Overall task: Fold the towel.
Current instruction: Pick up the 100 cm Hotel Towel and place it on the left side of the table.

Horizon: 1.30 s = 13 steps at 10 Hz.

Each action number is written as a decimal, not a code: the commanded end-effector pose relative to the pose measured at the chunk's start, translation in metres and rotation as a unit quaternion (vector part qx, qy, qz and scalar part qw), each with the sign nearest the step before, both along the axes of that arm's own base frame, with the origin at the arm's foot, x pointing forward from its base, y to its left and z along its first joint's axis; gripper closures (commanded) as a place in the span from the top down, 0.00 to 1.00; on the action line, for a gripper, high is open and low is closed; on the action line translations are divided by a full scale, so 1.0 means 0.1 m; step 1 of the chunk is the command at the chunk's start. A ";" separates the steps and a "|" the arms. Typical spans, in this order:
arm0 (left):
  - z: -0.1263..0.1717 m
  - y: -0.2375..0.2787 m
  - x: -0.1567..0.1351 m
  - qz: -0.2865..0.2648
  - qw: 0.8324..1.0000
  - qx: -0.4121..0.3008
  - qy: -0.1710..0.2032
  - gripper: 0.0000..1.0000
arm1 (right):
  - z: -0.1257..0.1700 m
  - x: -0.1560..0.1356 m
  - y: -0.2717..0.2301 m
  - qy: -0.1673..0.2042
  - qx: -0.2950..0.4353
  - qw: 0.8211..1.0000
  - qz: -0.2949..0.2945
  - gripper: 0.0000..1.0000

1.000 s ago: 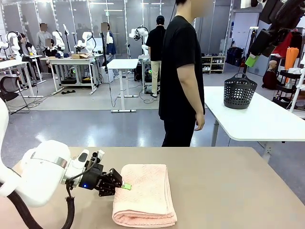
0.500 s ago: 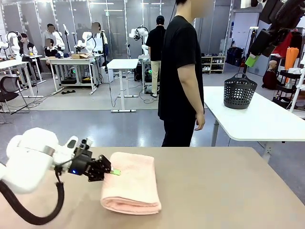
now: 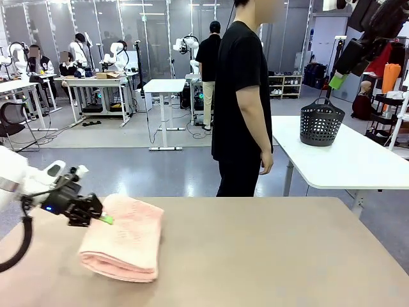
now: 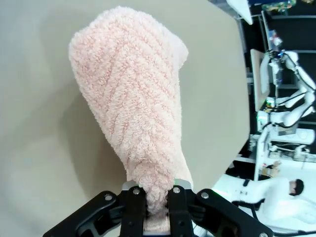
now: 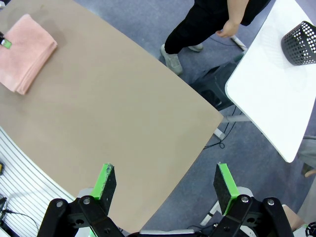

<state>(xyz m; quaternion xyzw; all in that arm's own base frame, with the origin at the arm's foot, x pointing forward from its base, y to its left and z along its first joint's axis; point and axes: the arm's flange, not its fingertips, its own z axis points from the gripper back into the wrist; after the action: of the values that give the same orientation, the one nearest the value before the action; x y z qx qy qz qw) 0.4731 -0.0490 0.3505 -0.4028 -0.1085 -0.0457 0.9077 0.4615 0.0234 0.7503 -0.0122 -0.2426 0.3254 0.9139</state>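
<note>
Clamping the folded towel (image 3: 122,238) by its left edge, the left gripper (image 3: 102,218) held it at the table's (image 3: 287,256) left side. Should the drag catch, I judged the fold could slide open. Raised well clear, the right gripper (image 5: 165,182) stood spread, empty.

I've got the left gripper (image 3: 102,218) pinched on the left edge of the folded pink towel (image 3: 124,238), which is partly lifted off the tan table (image 3: 268,256) toward its left side. My right gripper (image 3: 345,67) hangs high at the top right, above the dark basket (image 3: 321,123) on the white table (image 3: 345,160). A person in black (image 3: 241,102) stands sideways just beyond my table's far edge.
</note>
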 end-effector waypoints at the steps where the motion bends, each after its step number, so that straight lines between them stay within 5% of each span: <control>1: 0.17 0.44 0.01 -0.007 1.000 0.001 0.007 0.14 | 0.01 0.00 0.00 0.001 0.003 1.000 -0.001 1.00; 6: 0.25 1.64 -0.13 -0.011 0.999 0.034 0.009 0.14 | 0.01 0.00 0.00 0.001 0.003 1.000 -0.001 1.00; 11: -0.14 2.19 -0.05 0.016 0.993 0.119 0.011 0.17 | 0.01 0.00 0.00 0.001 0.003 1.000 -0.001 1.00; 12: -0.17 2.22 -0.03 0.018 0.991 0.132 0.008 0.49 | 0.01 0.00 0.00 0.001 0.003 1.000 -0.001 1.00; 13: -0.17 2.22 -0.02 0.016 0.989 0.148 0.004 0.52 | 0.01 0.00 0.00 0.001 0.003 1.000 -0.001 1.00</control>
<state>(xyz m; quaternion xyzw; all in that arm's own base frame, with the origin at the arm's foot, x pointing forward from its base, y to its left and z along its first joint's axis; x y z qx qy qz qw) 0.4656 0.1728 0.3287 -0.2858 -0.0993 -0.0329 0.9526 0.4616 0.0233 0.7506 -0.0120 -0.2428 0.3254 0.9138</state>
